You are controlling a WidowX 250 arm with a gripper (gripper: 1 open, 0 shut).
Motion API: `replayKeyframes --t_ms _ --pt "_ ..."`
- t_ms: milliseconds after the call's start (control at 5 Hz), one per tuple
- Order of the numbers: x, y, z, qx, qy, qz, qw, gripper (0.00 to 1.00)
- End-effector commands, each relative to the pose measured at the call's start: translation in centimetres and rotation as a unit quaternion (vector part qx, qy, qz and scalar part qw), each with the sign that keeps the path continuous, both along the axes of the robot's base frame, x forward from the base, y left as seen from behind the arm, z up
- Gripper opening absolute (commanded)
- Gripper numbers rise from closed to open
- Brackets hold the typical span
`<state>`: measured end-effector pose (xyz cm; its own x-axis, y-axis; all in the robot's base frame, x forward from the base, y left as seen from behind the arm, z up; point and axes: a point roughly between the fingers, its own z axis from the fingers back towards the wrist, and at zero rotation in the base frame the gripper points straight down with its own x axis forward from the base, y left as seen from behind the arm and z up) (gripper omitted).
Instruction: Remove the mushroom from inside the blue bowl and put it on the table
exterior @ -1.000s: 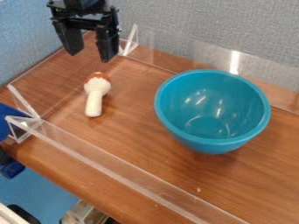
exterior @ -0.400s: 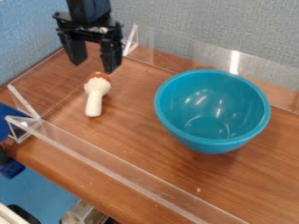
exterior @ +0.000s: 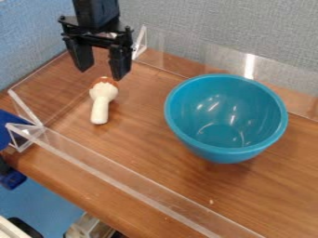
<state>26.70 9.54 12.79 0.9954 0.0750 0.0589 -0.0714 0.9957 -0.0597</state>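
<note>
The mushroom lies on its side on the table, left of the blue bowl, with its orange-brown cap toward the back and its cream stem toward the front. The bowl is glossy turquoise and holds nothing. My gripper hangs above and just behind the mushroom's cap, pointing straight down. Its two black fingers stand wide apart with nothing between them, clear of the mushroom.
Low clear acrylic walls run along the table's front and left sides and along the back. A blue clamp sits at the front left corner. Bare wood lies between the mushroom and the bowl.
The gripper has sunk a little toward the table behind the mushroom, still open. The mushroom and bowl have not moved.
</note>
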Motion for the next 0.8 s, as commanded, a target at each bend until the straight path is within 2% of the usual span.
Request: replayKeyframes --t_ms 0,600 --pt "0.25 -0.05 0.58 0.009 -0.013 -0.001 0.9999 1.00" --pt "0.36 0.19 0.46 0.009 -0.014 0.012 0.9998 1.00"
